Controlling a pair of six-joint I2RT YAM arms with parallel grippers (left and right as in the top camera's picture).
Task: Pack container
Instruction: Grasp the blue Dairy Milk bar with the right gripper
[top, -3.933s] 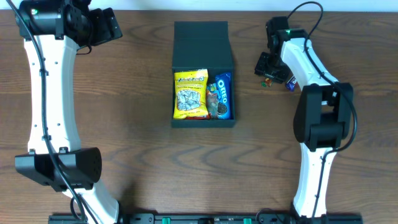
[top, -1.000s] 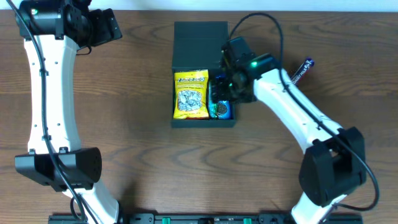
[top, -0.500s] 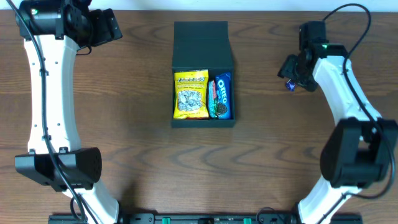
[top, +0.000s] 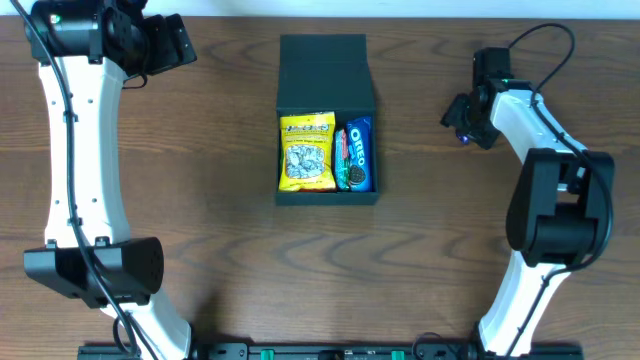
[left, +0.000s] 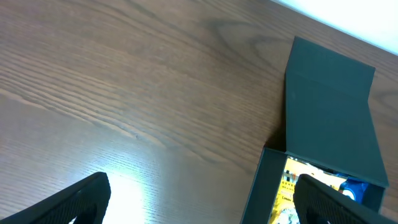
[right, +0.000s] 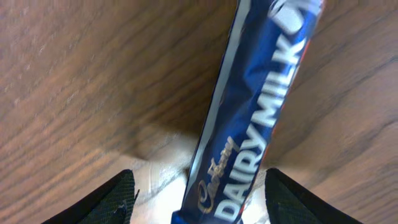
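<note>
The dark grey-teal container lies at the table's middle with its flap lid open toward the back. Inside it lie a yellow snack packet, a blue Oreo packet and a small red item between them. It also shows in the left wrist view. My right gripper is open over a blue Dairy Milk bar that lies on the table between its fingers; the bar's end shows in the overhead view. My left gripper is open and empty at the back left, away from the container.
The wood table runs to a pale edge at the back. The arm bases stand at the front left and front right.
My right arm left the container, swung back to the right and now sits low over the Dairy Milk bar. A small red item now lies in the container. The left arm has not moved.
</note>
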